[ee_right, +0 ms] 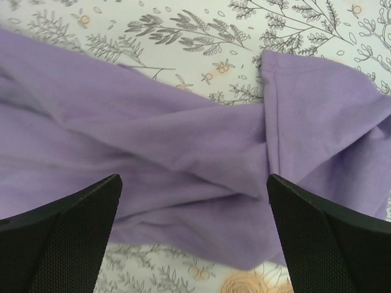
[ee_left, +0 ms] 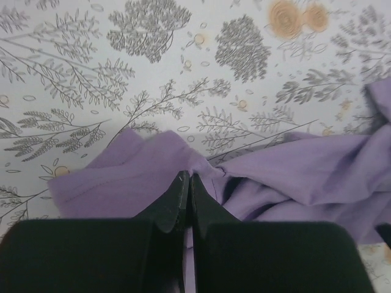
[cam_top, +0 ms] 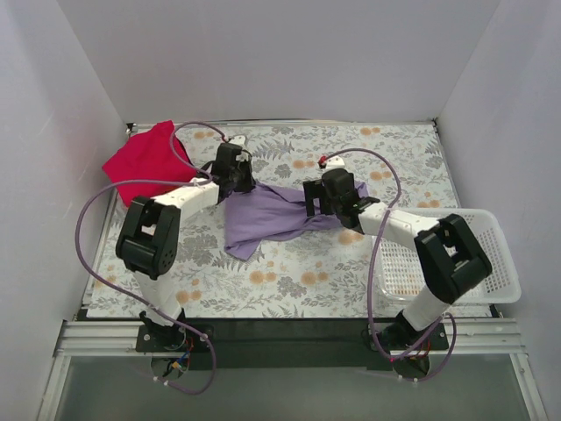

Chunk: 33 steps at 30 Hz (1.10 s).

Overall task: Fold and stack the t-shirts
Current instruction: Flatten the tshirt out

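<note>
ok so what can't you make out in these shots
Left wrist view: how much lavender t-shirt the shut left pincer pinches; its fingers cover it.
Right wrist view: the shirt's outline, cut off by the frame edges.
Top view: red t-shirt folded, its full shape unreadable; basket partly behind the right arm.

Overhead view covers the whole table (cam_top: 289,289); 2 wrist views look close down on its lavender shirt (cam_top: 272,215)

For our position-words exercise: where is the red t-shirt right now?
In the top view, the red t-shirt lies folded at the far left corner of the table, left of the lavender t-shirt and not touching it.
</note>
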Each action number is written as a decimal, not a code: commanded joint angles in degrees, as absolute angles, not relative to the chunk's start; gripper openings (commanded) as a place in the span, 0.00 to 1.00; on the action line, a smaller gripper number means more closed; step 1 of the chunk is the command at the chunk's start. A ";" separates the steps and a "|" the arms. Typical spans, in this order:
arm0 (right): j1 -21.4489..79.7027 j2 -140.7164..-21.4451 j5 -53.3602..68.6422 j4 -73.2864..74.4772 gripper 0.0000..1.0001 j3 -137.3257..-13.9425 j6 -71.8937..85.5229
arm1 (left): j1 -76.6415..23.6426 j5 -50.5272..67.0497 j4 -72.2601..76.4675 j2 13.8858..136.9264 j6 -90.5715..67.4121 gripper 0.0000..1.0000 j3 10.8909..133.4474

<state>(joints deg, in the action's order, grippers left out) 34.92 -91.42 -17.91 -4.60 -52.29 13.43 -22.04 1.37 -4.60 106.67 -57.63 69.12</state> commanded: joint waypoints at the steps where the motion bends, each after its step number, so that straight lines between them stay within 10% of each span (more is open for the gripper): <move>1: 33.58 -95.70 -20.91 -6.59 0.94 -57.47 12.39 | -22.32 -0.53 -2.28 100.11 -56.86 0.00 68.30; 20: 27.43 -102.92 -22.50 -2.99 0.78 -61.26 15.03 | -22.32 -3.78 -3.25 97.74 -55.90 0.00 66.62; 33: 26.81 -107.67 -24.16 -3.16 0.30 -66.71 12.57 | -22.32 -4.57 -3.43 97.29 -55.90 0.00 65.83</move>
